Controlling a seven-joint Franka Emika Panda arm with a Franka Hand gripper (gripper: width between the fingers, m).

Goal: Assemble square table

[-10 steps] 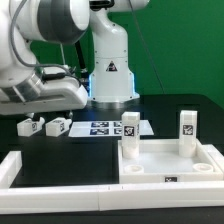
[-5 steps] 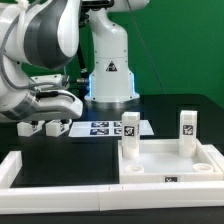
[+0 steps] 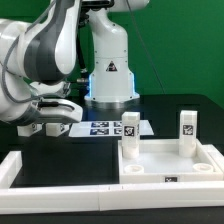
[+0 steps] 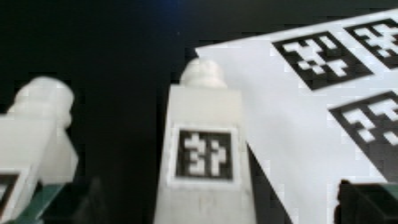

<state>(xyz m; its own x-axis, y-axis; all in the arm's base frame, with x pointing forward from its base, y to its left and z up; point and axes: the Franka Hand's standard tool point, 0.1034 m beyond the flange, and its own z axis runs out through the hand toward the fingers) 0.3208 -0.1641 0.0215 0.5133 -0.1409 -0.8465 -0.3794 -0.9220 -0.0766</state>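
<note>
Ext. view's left: claw sits low over two loose legs on the bench, lying leg and second lying leg; jaws hidden, can't tell if open or closed. Mid: marker board. Right: square tabletop w/ upright leg and second upright leg at its rear corners.

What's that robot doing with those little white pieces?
It's building a small square table. The robot's hand hangs just above two loose legs lying on the black surface, probably about to grab one. Two other legs already stand in the white tabletop.
</note>
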